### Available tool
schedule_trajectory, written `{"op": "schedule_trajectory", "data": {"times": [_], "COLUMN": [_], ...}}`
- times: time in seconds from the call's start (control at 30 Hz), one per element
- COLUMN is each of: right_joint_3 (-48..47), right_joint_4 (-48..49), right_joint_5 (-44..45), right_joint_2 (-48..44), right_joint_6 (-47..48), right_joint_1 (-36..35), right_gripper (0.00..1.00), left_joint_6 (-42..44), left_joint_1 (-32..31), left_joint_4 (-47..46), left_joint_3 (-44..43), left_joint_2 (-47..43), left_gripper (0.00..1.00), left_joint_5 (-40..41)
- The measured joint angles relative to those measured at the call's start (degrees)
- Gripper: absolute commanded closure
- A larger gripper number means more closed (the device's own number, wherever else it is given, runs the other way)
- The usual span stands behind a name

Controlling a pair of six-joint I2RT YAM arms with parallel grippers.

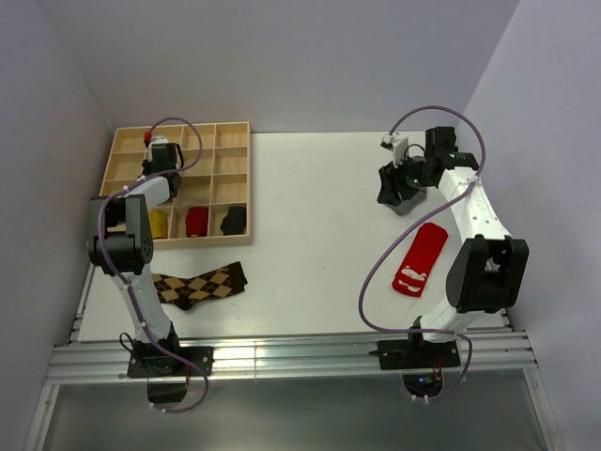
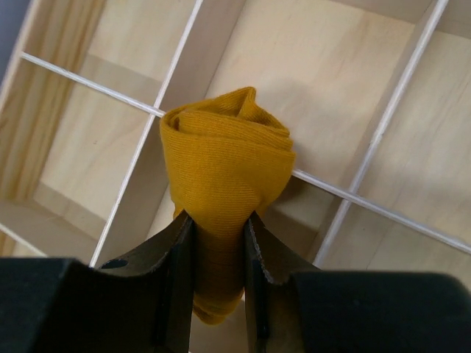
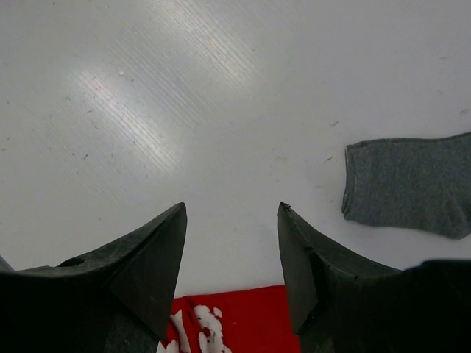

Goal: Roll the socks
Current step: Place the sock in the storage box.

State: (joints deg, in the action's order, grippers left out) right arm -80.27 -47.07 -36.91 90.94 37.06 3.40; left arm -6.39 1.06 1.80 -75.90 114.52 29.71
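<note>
Top view, tray: wooden divider tray (image 1: 183,126) at the table's (image 1: 310,216) far left. Its near row holds a yellow bundle (image 1: 158,224), a red bundle (image 1: 196,221) and a dark bundle (image 1: 233,220) (one roll per cell, apparently the filing scheme).
Top view, left gripper (image 1: 161,158): over the tray's middle cells. Jaw state cannot be told from here.
Top view, unrolled stock: argyle sock (image 1: 199,285) lies flat near the left arm's base, and red sock (image 1: 421,258) lies flat beside the right arm.
Top view, right gripper (image 1: 396,185): above the table, beyond the red sock.
Left wrist, jaws: narrow, clamped on the mustard roll (image 2: 224,169). It is pinched low, presumably so the coil stays wound, and hangs over a divider crossing, not in a cell.
Right wrist, jaws: wide, empty, above bare table. The red sock's edge is at the bottom of the view, and the grey sock (image 3: 408,184) lies flat off to the side.
Writing: none legible. The red sock's white marks do not read as letters.
</note>
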Motion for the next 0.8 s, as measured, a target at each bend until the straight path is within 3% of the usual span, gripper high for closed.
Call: {"op": "schedule_trajectory", "data": {"times": [0.67, 0.8], "right_joint_3": [2.21, 2.95], "right_joint_4": [0.39, 0.42], "right_joint_5": [0.96, 0.96], "right_joint_2": [0.0, 0.0], "right_joint_6": [0.17, 0.31], "right_joint_1": [0.0, 0.0], "right_gripper": [0.4, 0.4], "left_joint_6": [-4.02, -5.25], "left_joint_1": [5.01, 5.81], "left_joint_4": [13.86, 17.14], "left_joint_3": [-5.4, -8.5], "left_joint_2": [1.77, 3.54], "left_gripper": [1.0, 0.92], "left_joint_5": [-17.73, -19.69]}}
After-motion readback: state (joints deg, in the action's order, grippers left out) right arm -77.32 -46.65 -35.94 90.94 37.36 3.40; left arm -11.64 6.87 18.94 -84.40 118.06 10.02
